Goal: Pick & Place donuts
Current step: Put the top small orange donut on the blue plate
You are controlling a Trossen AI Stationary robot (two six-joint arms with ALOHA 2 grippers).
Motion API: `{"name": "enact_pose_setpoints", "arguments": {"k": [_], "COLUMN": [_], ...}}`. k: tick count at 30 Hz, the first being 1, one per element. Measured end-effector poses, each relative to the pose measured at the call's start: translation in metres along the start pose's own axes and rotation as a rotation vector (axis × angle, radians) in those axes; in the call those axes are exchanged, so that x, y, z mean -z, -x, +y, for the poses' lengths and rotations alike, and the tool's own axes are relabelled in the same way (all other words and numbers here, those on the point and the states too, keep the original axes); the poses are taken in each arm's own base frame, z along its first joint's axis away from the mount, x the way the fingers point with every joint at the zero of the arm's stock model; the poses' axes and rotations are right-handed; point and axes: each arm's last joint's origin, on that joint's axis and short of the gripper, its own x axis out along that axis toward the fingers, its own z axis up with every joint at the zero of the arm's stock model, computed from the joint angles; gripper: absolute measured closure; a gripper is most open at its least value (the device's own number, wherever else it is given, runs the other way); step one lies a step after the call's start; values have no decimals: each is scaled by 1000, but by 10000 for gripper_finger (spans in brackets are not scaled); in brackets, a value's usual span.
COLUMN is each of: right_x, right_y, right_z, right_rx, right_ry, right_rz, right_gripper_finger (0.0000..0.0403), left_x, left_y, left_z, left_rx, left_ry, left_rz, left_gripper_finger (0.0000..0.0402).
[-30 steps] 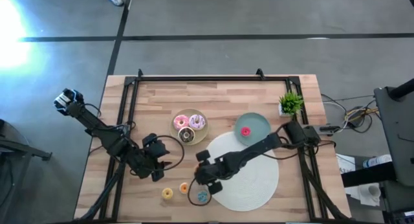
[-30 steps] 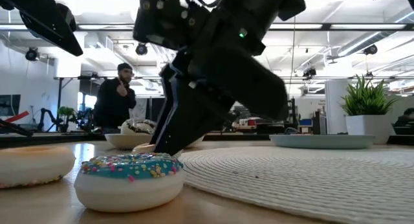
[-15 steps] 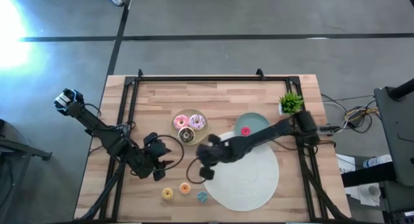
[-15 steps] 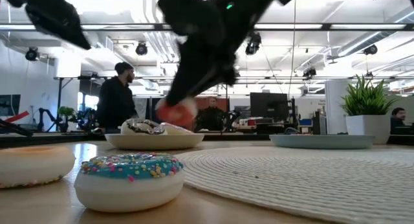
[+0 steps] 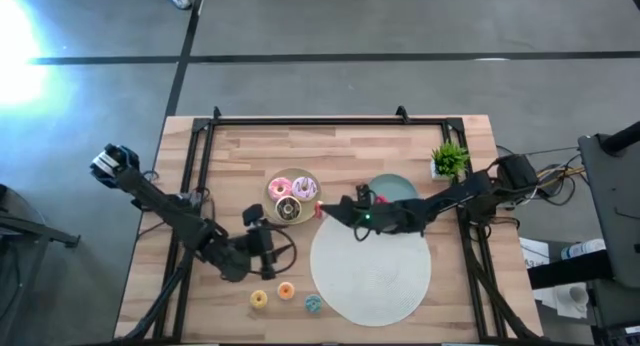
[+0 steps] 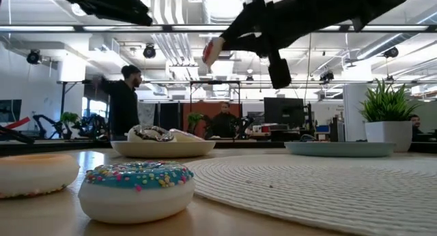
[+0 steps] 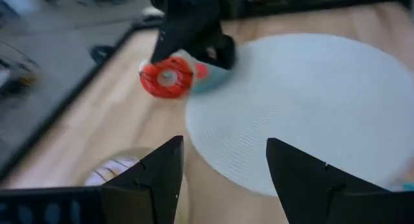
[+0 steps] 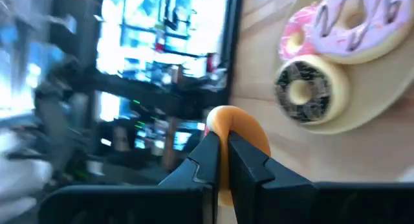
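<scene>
High view: right gripper (image 5: 322, 210) raised over the table (image 5: 240, 146), just beside the beige plate (image 5: 277, 178) and past the edge of the white mat (image 5: 390, 276); jaws pinched shut on a small donut, red in the left wrist view (image 7: 167, 78) and orange in the right wrist view (image 8: 236, 141); same donut seen in the low view well above the tabletop. On the beige plate, three larger donuts: pink (image 5: 279, 189), purple-white (image 5: 304, 190), brown-white (image 5: 288, 208). On the bare wood near the front edge, a yellow mini donut (image 5: 259, 299), an orange one (image 5: 286, 291) and a blue sprinkled one (image 5: 313, 304) just beside the mat. Left gripper (image 5: 268, 242) raised over the wood, above the yellow and orange minis; fingers (image 7: 158, 179) part open, nothing between them. Teal plate (image 5: 398, 188) and small potted plant (image 5: 449, 160) toward the right rear.
</scene>
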Motion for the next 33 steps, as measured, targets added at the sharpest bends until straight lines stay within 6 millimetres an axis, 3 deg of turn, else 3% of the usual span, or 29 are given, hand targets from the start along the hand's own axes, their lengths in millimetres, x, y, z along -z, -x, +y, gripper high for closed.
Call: {"name": "enact_pose_setpoints", "arguments": {"k": [7,17,24,33], "right_x": [4,8,4,4], "right_y": [-10,-18,-22,-22], "right_z": [19,23,31,35], "right_rx": [-51,86,62,48], "right_ry": [-87,-121,-152,-172], "right_rz": [-45,-76,-101,-118], "right_gripper_finger": [390,390,390,390], "left_x": [-3,-11,-7,-7], "left_y": [-31,-44,-59,-69], "left_z": [-6,-6,-13,-7], "left_rx": [-106,-251,-275,-436], "left_ry": [56,50,15,2], "left_rz": [-83,-117,-91,-103], "left_gripper_finger": [207,207,207,207]}}
